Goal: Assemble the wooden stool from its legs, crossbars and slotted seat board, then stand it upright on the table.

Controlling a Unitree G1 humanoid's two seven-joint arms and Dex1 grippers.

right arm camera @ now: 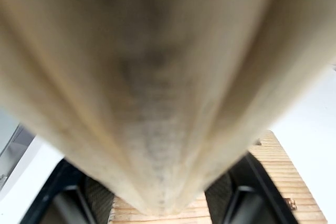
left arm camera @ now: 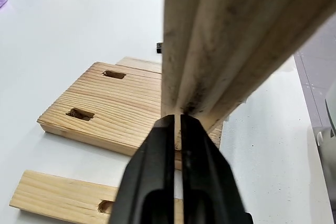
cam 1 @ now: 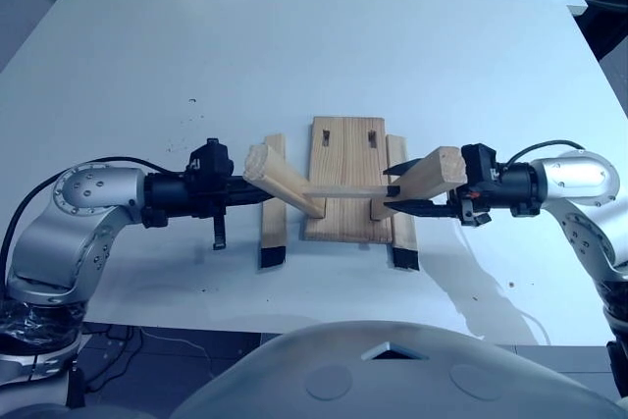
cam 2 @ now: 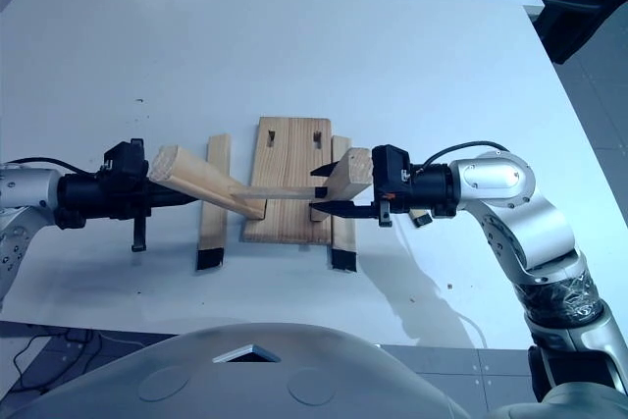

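Stool half-frame stands on the seat board. The left gripper (cam 1: pixel 250 190) is clamped on the left leg (cam 1: pixel 282 183), and the crossbar (cam 1: pixel 343 192) runs level across to the right leg (cam 1: pixel 426 177), clamped in the right gripper (cam 1: pixel 392 198). The seat board (cam 1: pixel 343 156) lies flat directly beneath, slots at its far end. Both arms are equally near it.

Table (cam 1: pixel 294 56) open beyond seat board (cam 1: pixel 345 144); crossbar (cam 1: pixel 343 192) + held legs (cam 1: pixel 280 182) span its near half, prob blocking top access
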